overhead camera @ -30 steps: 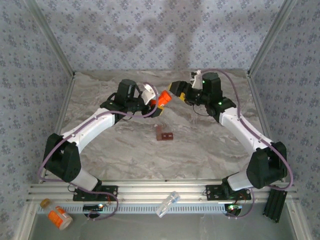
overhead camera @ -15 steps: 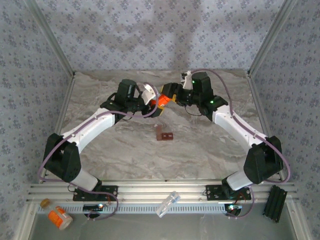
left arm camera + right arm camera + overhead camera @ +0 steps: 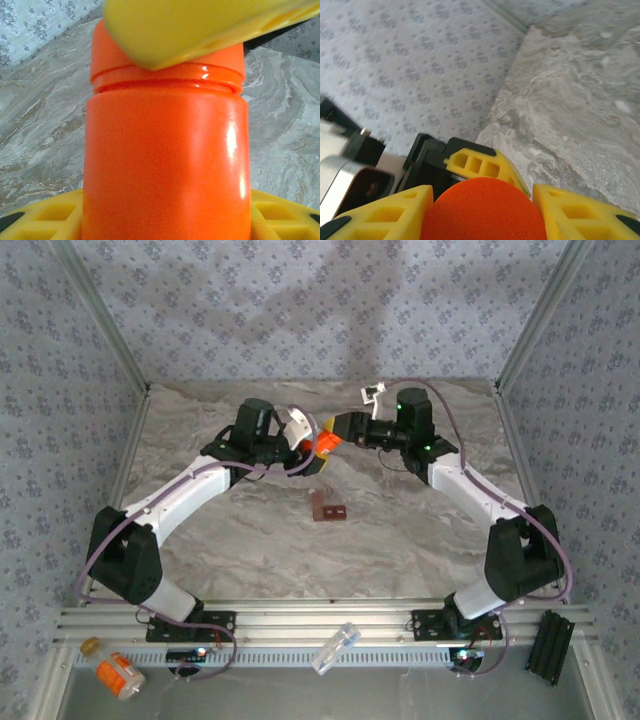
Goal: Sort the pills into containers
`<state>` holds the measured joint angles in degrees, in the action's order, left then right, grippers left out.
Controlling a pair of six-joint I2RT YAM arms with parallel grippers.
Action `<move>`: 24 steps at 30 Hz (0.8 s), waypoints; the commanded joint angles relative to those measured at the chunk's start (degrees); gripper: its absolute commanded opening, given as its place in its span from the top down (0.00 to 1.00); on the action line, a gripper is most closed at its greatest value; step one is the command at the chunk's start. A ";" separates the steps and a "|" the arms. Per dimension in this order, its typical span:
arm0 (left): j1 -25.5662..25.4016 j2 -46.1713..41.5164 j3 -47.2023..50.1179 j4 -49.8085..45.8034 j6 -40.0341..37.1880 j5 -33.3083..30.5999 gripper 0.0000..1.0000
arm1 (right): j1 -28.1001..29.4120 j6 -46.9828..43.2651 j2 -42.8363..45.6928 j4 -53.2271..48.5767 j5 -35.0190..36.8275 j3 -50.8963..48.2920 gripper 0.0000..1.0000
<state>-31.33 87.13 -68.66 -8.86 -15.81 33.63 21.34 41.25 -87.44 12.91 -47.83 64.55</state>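
The pill box (image 3: 328, 508), a small red-brown strip, lies flat on the table (image 3: 230, 540) between the two arms, its long side running left to right, nearer the claws than the bases. Above the table the orange bottle (image 3: 165, 165) points from the left claw (image 3: 308, 448), clamped around its body, to the right claw (image 3: 482, 200), whose pads (image 3: 390, 210) sit against either side of its top end. The coming move likely opens the right claw around that end, with the box about equally near both arms.
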 commanded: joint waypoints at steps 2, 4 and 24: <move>-0.22 -1.35 -2.44 0.08 0.15 4.22 1.00 | -4.21 -6.19 -3.74 9.81 -11.19 -1.69 0.51; -0.22 -1.34 -2.44 0.16 0.34 4.34 1.00 | -3.92 -3.78 -3.89 11.82 -11.45 -2.05 0.41; -0.44 0.76 -3.40 -1.12 -2.03 0.61 1.00 | 0.18 11.27 9.03 -17.80 25.04 1.40 0.11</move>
<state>-31.57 87.55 -69.73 -10.17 -16.58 33.58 20.16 51.77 -77.34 -0.27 -25.80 62.96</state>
